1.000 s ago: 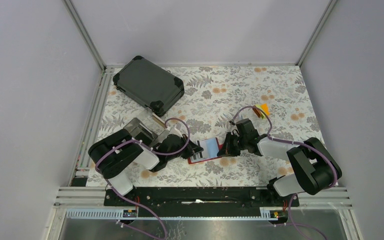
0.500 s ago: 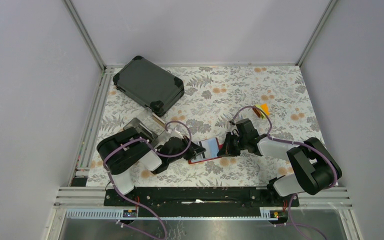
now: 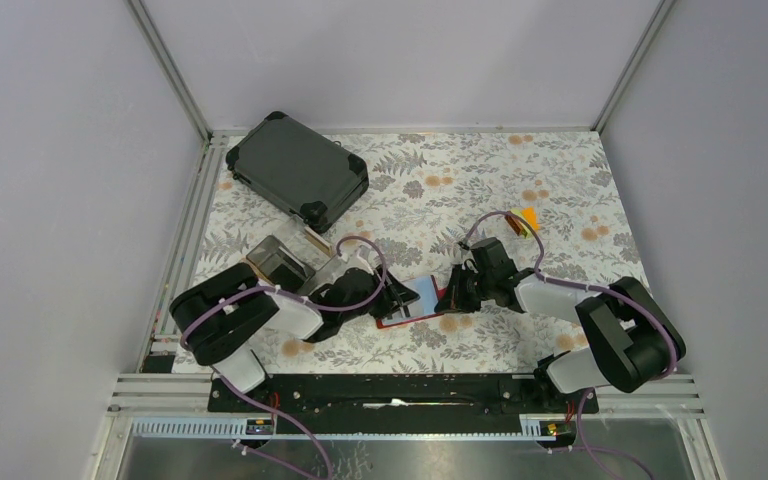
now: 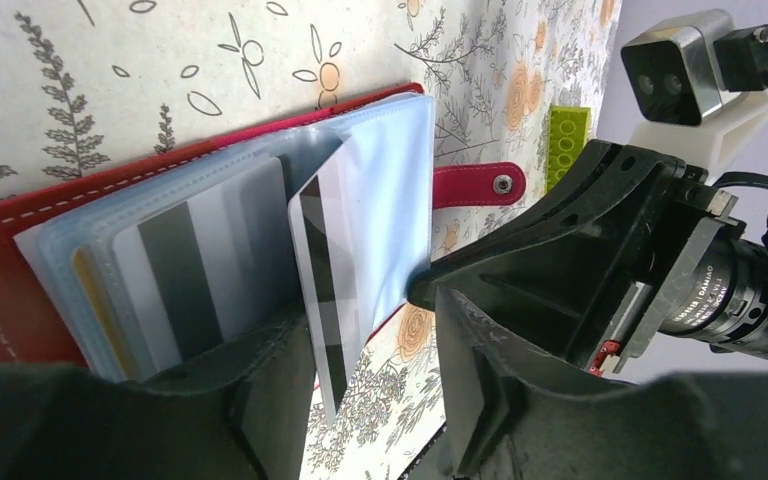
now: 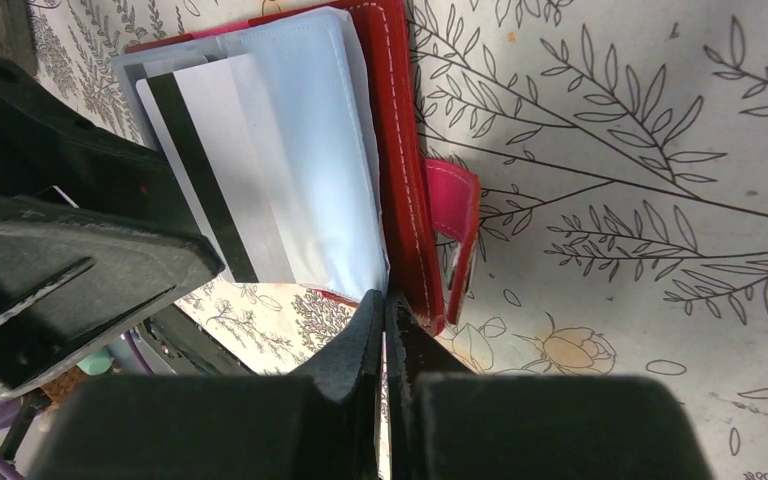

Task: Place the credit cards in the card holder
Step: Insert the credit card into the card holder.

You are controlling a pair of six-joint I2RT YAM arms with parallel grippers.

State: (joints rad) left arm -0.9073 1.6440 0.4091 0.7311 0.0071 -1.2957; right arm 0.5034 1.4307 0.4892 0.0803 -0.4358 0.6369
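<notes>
Holder [image 5: 400, 150] lies open mid-bench [image 3: 520, 170], a hand at each side.
Left hand [image 4: 370, 335] is letting go of a striped card [image 4: 322, 280], tilted, its far end at the clear sleeve [image 5: 310, 150]; right hand [image 5: 384, 305] is clenched on the sleeve's edge, beside the tab [image 5: 452, 215].

**A:** any room left around the card holder [image 5: 400, 120]?

**B:** barely. The left pincer [image 3: 398, 296] crowds one side and the right pincer [image 5: 381, 308] is clamped on the other edge. The far-middle tabletop [image 3: 440, 170] is open, but the dark case [image 3: 296, 170] blocks the far-left corner and the clear box [image 3: 285, 262] sits near the left arm.
</notes>
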